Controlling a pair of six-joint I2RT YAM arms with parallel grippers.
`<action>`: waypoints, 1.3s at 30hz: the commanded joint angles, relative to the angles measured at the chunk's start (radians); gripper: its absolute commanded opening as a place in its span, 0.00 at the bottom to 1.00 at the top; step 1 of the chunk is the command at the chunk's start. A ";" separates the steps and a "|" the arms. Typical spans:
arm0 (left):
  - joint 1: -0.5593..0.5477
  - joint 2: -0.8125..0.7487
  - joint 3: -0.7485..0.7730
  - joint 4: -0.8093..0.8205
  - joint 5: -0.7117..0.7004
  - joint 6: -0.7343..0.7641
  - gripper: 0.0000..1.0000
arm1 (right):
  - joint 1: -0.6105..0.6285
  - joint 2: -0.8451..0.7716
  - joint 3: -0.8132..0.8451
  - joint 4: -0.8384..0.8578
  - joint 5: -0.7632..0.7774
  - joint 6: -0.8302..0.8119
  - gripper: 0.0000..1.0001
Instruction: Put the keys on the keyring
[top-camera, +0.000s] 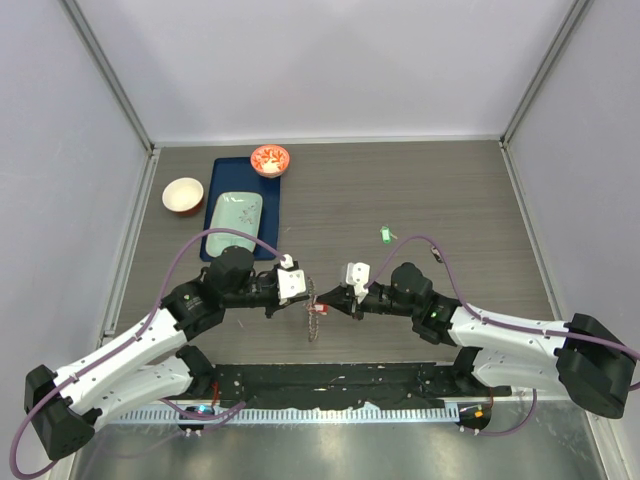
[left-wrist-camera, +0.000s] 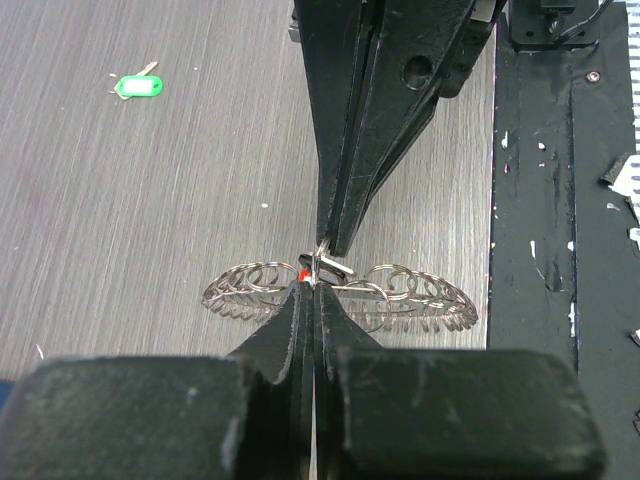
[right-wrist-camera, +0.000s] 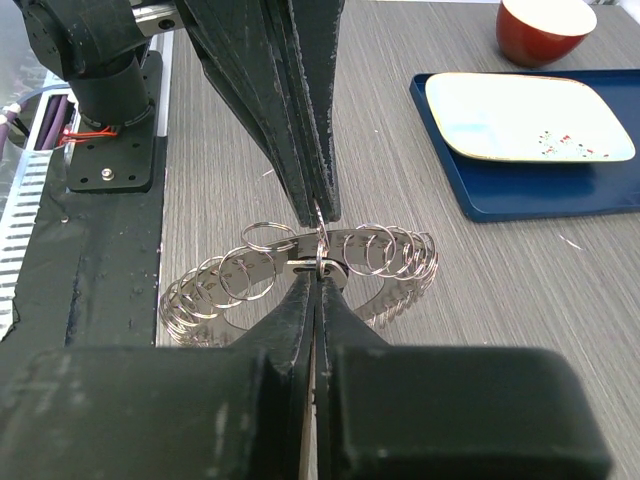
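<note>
Both tools meet nose to nose over the keyring (top-camera: 315, 312), mid-desk (top-camera: 450, 200) toward 6 o'clock. The left tool (left-wrist-camera: 312, 285) is pinched tight on its rim and the right tool (right-wrist-camera: 318, 275) is clamped narrow on a loop. The green key (top-camera: 383, 234) sits apart, toward 1 o'clock.

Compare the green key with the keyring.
The green key has a green plastic head; the keyring is silvery metal fringed with small loops. The key is far smaller than the keyring. The keyring sits where the shut jaws of the left gripper and right gripper meet; the key lies loose, well away from both.
</note>
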 joint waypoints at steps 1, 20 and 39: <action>0.005 -0.005 0.010 0.067 0.023 -0.003 0.00 | -0.002 -0.012 0.045 0.048 -0.002 -0.001 0.01; 0.005 0.021 0.026 0.035 0.040 -0.001 0.00 | -0.002 -0.072 0.103 -0.076 0.030 -0.047 0.01; 0.005 0.008 0.024 0.037 0.023 -0.003 0.00 | -0.002 -0.127 0.095 -0.193 0.065 -0.009 0.24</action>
